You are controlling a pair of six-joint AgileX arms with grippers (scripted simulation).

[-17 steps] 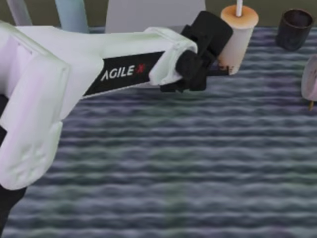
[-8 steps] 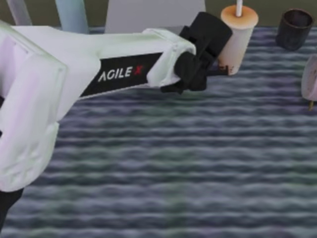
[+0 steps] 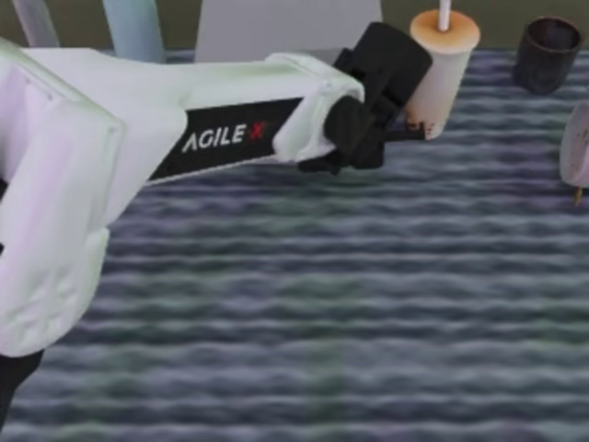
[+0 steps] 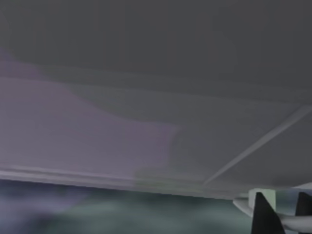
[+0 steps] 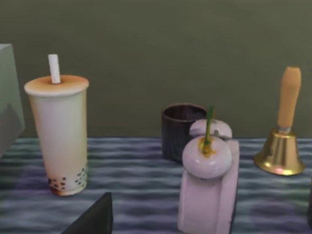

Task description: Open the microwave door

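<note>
Reaching across the table (image 3: 368, 304), the left gripper (image 3: 405, 129) sits beside the bubble tea cup (image 3: 440, 69), just in front of the microwave (image 3: 285, 28) at the far edge. Whether its claw is wide or narrow, I cannot tell. Close before the left wrist camera spreads the microwave door (image 4: 156, 97).

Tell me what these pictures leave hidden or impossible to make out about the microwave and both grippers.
- Light-grey boxy microwave: top view's upper edge cuts it off; the left arm covers its front.
- Microwave door: left wrist view is too close; its handle can't be identified.
- Black left gripper: its wrist hides the fingers in the top view.
- Right gripper: not in the top view; only partly in the right wrist view.
</note>
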